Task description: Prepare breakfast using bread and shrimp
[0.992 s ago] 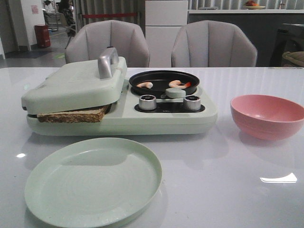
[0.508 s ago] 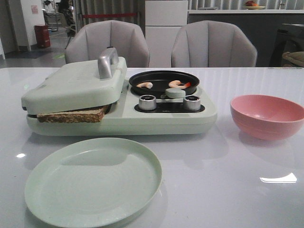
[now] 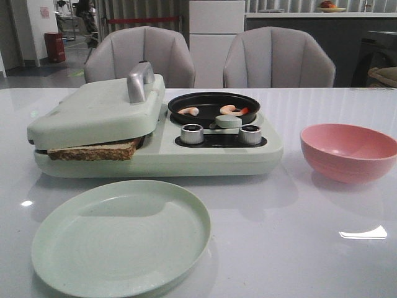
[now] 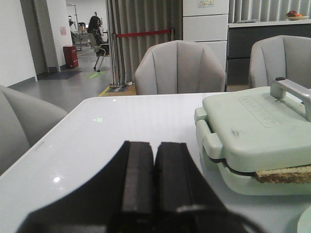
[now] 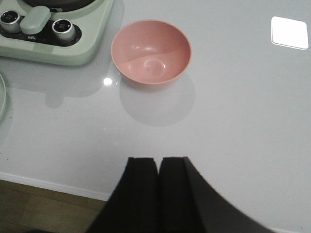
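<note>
Across the front view almost nothing differs from a second ago. The whole picture is all but unchanged, with the breakfast maker (image 3: 155, 133), the green plate (image 3: 121, 239) and the pink bowl (image 3: 348, 152) keeping their places relative to one another.

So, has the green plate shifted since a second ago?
No. The green plate sits at the same spot in front of the breakfast maker, left of the pink bowl.

The front view looks low and level across the glossy white table (image 3: 298, 211). The left wrist view faces the pale green breakfast-maker appliance (image 4: 257, 141) from its side. The right wrist view looks steeply down on the pink round bowl (image 5: 151, 53), which the front view shares.
</note>
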Tool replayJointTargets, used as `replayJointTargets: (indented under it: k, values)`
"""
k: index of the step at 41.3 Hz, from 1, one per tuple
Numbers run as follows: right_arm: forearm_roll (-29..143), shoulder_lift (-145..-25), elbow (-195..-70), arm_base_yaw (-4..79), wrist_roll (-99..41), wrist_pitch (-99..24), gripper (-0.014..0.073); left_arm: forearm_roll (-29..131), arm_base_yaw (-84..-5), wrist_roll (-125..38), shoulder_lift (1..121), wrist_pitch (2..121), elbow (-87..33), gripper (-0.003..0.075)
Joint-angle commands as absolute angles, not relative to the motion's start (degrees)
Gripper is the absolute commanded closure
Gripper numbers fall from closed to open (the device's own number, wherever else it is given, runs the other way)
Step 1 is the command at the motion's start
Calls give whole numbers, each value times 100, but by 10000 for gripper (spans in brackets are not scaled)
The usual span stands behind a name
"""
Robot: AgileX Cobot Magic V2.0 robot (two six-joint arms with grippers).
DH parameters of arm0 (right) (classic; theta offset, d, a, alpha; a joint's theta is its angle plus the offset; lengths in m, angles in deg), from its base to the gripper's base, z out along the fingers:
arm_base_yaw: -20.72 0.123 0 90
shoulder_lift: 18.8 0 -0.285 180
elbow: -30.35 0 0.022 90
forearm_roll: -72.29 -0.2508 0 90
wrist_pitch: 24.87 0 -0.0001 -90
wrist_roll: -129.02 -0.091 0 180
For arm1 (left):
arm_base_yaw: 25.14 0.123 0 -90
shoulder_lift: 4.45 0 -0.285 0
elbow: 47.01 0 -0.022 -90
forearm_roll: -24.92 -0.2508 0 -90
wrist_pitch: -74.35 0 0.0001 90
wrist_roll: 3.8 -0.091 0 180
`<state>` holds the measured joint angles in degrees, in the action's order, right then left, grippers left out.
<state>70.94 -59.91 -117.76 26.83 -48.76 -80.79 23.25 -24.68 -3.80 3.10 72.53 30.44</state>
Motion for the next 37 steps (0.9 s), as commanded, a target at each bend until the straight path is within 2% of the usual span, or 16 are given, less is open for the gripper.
replayJointTargets:
  k: [1, 37]
  values:
    - [7128, -6004, -11923, 2683, -4856, -7709, 634, 2539, -2462, -601, 169, 7835, 3219, 619]
    - [7128, -6004, -11923, 2683, -4856, -7709, 634, 2728, -2911, -636, 169, 8013, 3219, 619]
